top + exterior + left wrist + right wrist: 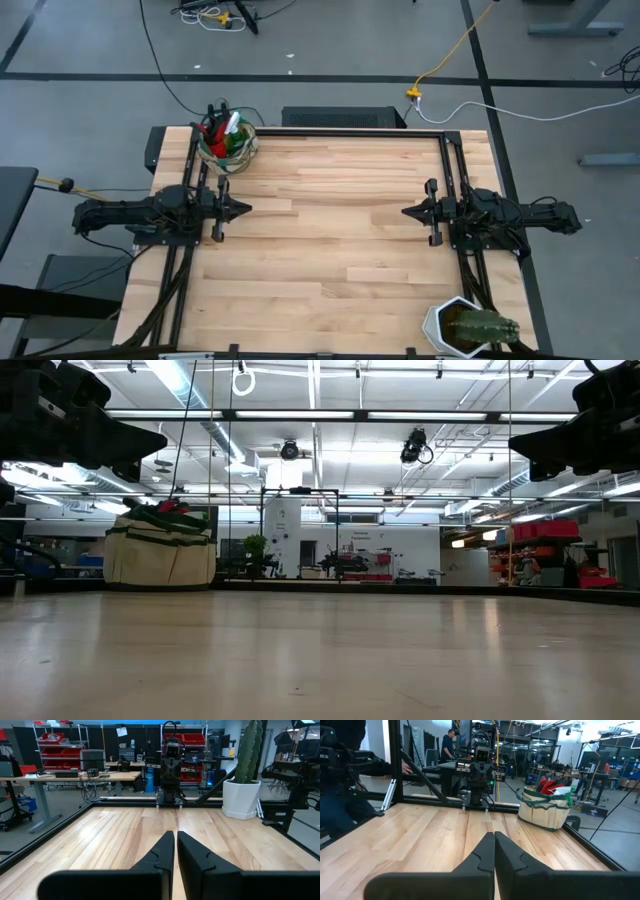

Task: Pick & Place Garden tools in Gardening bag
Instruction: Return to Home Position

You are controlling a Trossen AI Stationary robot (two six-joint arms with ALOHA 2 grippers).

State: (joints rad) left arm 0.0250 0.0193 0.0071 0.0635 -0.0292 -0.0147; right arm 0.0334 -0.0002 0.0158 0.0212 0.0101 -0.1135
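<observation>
High view puts the gardening bag [228, 142] at the far left corner of the desk [330, 250], with garden tools [226, 130] sticking out of its top. The left end effector [243, 209] and right end effector [408, 212] hang at opposite sides, facing each other, fingers pressed together, both empty.

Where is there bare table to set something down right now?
The wide middle of the table between the left gripper and right gripper is bare, as are two corners. It is crowded only at the gardening bag in the left arm's corner and the white pot diagonally opposite, beside the right arm.
</observation>
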